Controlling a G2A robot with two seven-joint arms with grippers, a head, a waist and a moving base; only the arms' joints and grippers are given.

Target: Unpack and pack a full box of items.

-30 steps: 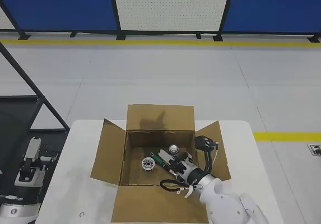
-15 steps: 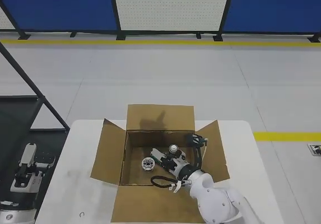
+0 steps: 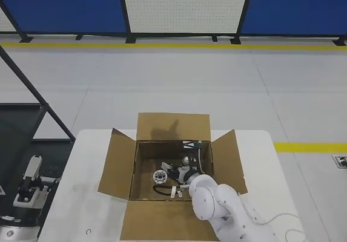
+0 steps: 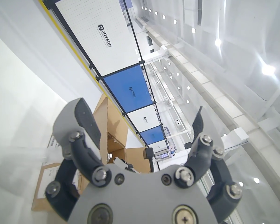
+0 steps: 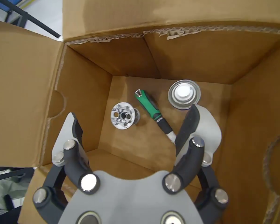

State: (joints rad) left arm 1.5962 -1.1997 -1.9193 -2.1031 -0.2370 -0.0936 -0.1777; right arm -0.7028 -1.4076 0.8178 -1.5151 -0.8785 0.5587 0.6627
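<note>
Currently right pincer [image 5: 133,114] spread, pointing down into box [image 5: 200,54]; left pincer [image 4: 141,107] spread, seemingly aimed upward.

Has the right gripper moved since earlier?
Yes. Seen from the top, the right gripper shifted across the box, from its right flap toward the spool.

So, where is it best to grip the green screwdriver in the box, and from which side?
I would take the screwdriver by the middle of its green handle, from straight above, fingers across it. It lies flat on the box floor, with bare cardboard either side toward spool and can.
</note>
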